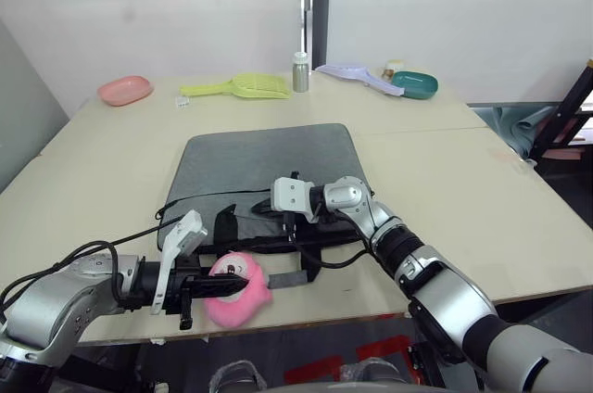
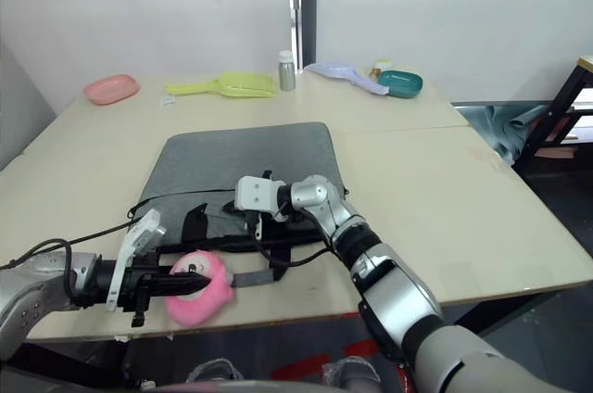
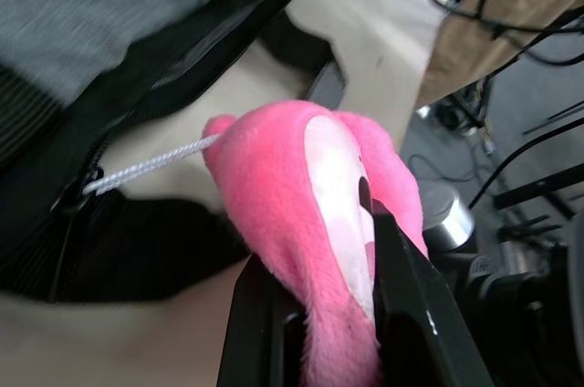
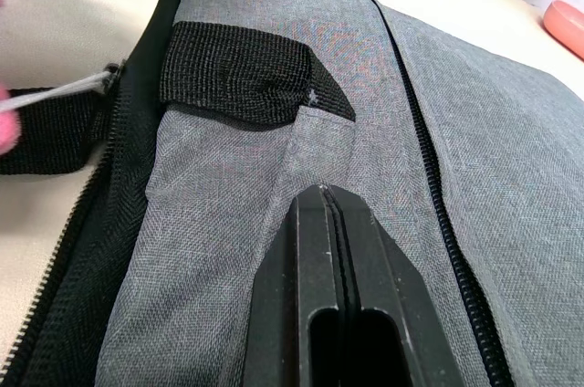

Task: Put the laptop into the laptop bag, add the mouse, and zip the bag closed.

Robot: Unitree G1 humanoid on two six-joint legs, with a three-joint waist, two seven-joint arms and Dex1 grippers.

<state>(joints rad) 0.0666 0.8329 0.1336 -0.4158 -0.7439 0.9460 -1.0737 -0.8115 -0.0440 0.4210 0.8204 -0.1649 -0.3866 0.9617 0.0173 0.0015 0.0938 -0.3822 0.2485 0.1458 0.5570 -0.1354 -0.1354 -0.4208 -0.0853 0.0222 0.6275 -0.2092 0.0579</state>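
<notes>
One laptop bag (image 1: 264, 166) lies flat on the worktop (image 1: 445, 180), its long axis running side to side, its zippered edge and two strap handles (image 1: 278, 245) turned toward the near worktop edge. The right gripper (image 1: 289, 219) rests on the grey fabric by that zippered edge, its two black fingers (image 4: 333, 314) pressed together with nothing between them; the black zipper line runs just beside them. The left gripper (image 1: 206, 286) sits near the worktop edge, just in front of the bag's near corner, its fingers (image 3: 401, 314) clamped on one round pink toy (image 3: 319, 214); a thin grey cord (image 3: 151, 166) runs from the toy toward the bag's zipper. Well beyond both grippers, along the far worktop edge, stand one pink dish (image 1: 125, 90), one yellow-green scoop (image 1: 241, 87), one small grey bottle (image 1: 300, 72), one pale lilac scoop (image 1: 357, 74) and one teal bowl (image 1: 414, 84). A black pocket zipper lies across the bag's left part toward the left arm.
</notes>
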